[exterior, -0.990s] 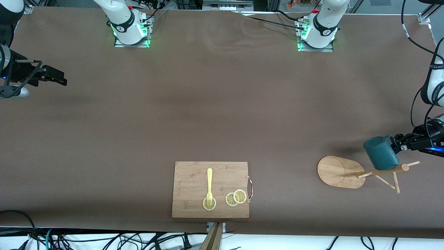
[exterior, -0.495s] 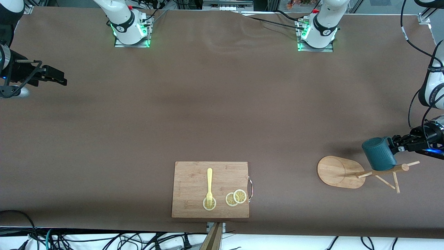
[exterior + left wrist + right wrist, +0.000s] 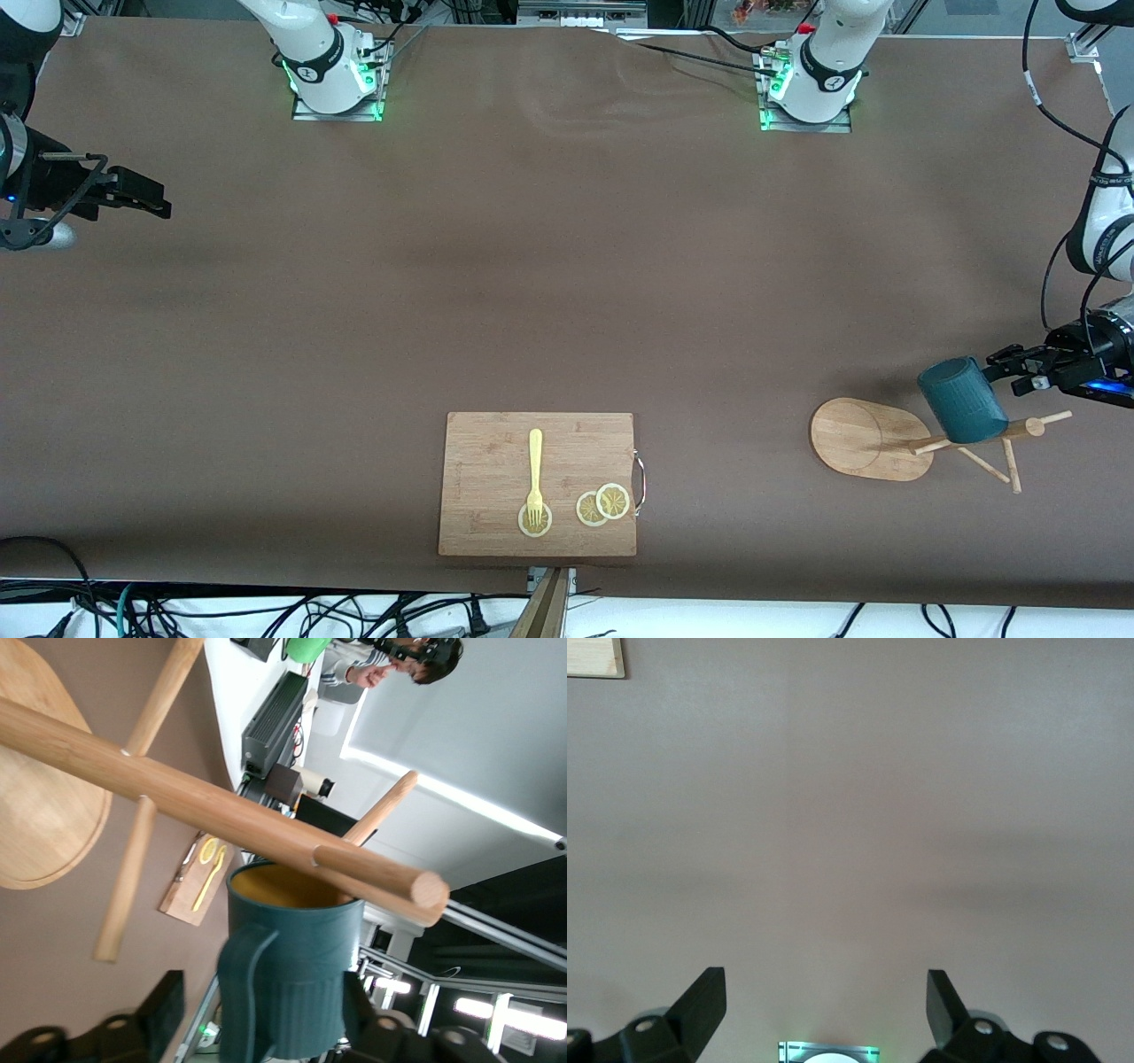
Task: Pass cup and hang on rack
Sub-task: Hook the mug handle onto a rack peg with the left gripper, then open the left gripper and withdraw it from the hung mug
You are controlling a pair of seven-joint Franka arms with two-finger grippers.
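Note:
The dark teal cup [image 3: 961, 400] leans tilted on the wooden rack's pole [image 3: 974, 436] near its top, among the thin pegs. The rack's oval base [image 3: 855, 439] lies at the left arm's end of the table. My left gripper [image 3: 1012, 372] is open, just beside the cup and apart from it. In the left wrist view the cup [image 3: 301, 974] has its tan mouth against the pole [image 3: 177, 793] and its handle [image 3: 241, 992] toward me, with my fingers [image 3: 166, 1014] spread on either side. My right gripper [image 3: 142, 199] waits open over the right arm's end of the table.
A rectangular wooden cutting board [image 3: 496, 452] lies near the table's front edge at the middle, with a yellow fork [image 3: 535, 470] and lemon slices [image 3: 602, 505] on it. A corner of the board [image 3: 594, 657] shows in the right wrist view.
My left gripper has let go of the cup's handle. The cup has tipped and settled lower against the rack's pole. The right arm has not moved.

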